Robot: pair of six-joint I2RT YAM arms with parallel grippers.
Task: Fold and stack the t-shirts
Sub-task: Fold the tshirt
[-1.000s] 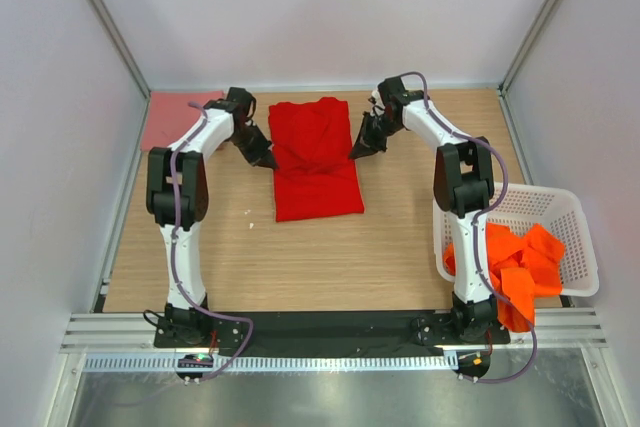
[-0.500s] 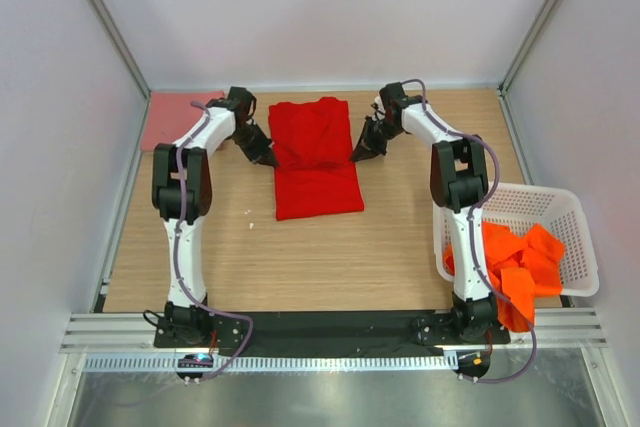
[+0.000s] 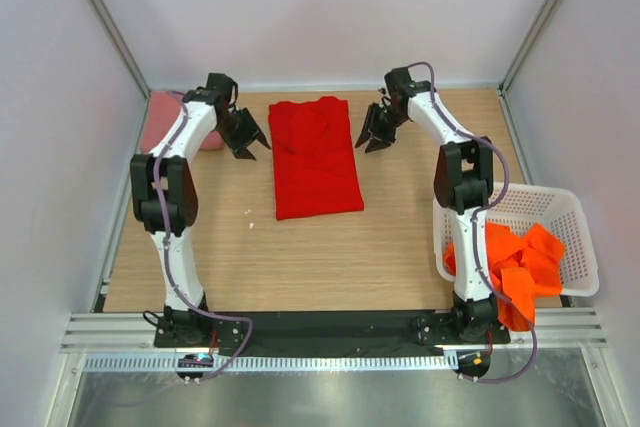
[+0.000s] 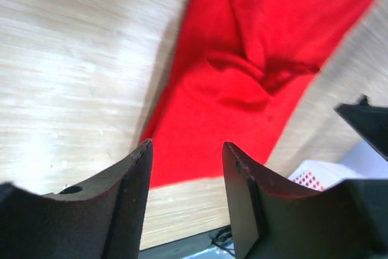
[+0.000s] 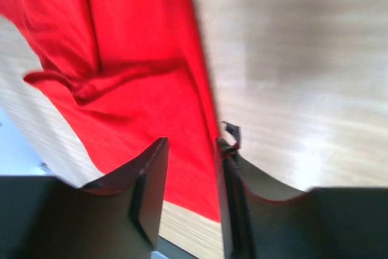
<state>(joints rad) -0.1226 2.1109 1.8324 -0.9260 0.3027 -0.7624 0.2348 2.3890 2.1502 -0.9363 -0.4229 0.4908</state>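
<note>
White basket (image 3: 575, 209) at table's (image 3: 330, 257) right edge, nr the near corner: heap of orange t-shirts (image 3: 515, 265), count unclear. 1 red t-shirt (image 3: 314, 159) folded, far-centre. 1 pink t-shirt (image 3: 160, 129) in far-left corner. Open wood from red one to near edge. L gripper (image 3: 254, 147) & R gripper (image 3: 369, 145) flank it, jaws apart, holding nothing.

A folded red t-shirt (image 3: 315, 162) lies mid-frame on the counter (image 3: 300, 247). The left hand (image 3: 250, 139) and right hand (image 3: 373, 137) flank it, apart from the cloth. Orange t-shirts (image 3: 515, 262) sit in the basket (image 3: 570, 209) at lower right.
</note>
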